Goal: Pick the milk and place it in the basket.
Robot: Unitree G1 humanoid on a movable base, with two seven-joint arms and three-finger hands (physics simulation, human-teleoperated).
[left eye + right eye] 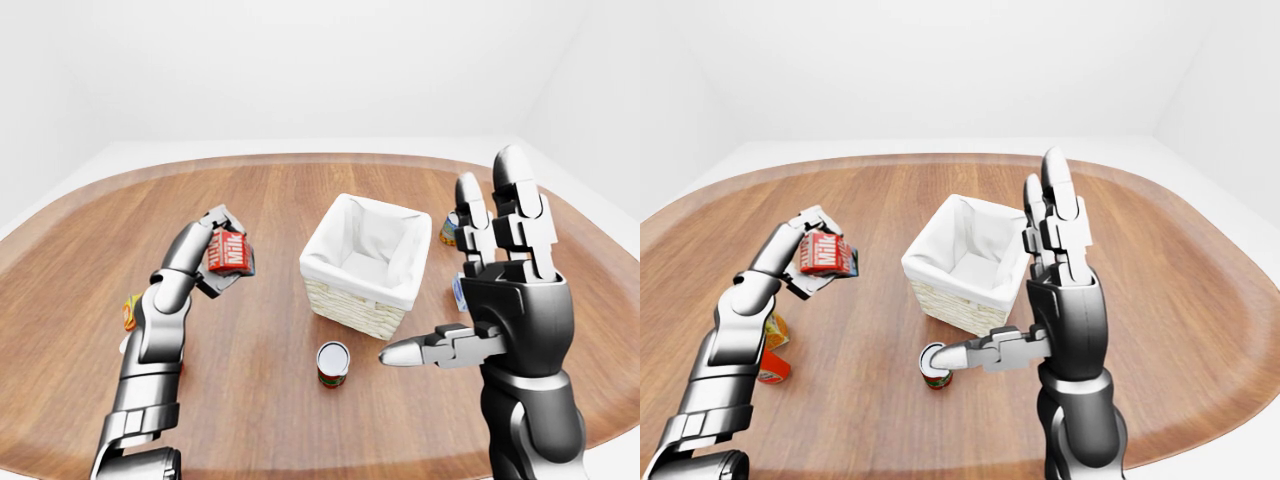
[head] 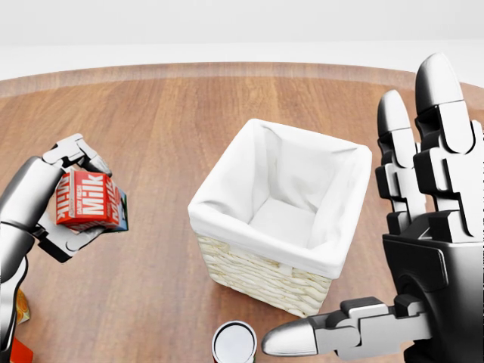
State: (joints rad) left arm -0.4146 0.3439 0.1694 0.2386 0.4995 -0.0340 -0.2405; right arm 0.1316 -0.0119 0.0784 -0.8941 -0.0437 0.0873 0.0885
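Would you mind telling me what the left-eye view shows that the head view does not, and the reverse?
Only the left-eye view shows the small items at the picture's right of the basket, partly hidden by the right robot hand, and the table's whole far edge. Only the head view shows the printing on the milk up close and the weave of the basket. Both show the left robot hand shut on the milk above the table, the right robot hand open with fingers up, the basket with nothing in it, and a can.
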